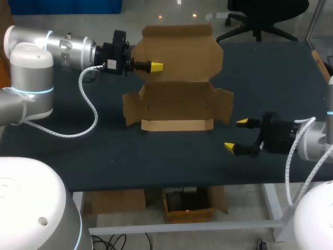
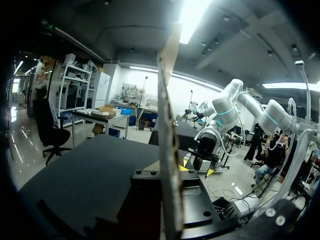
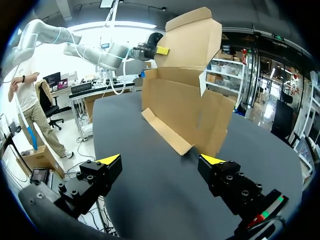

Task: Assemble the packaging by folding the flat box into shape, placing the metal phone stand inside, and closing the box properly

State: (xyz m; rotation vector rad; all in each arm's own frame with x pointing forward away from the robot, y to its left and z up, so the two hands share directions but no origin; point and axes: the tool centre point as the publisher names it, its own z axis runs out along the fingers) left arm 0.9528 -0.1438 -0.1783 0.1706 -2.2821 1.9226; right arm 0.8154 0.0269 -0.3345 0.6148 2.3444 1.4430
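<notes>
While the left end effector is pinching the raised lid of the box, the right end effector is hovering wide open and empty beside it over the tabletop.

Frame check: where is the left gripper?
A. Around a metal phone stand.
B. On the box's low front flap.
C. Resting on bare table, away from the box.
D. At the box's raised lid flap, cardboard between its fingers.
D: the left gripper sits at the upright lid flap of the cardboard box, and the left wrist view shows the flap's edge caught in it.
</notes>
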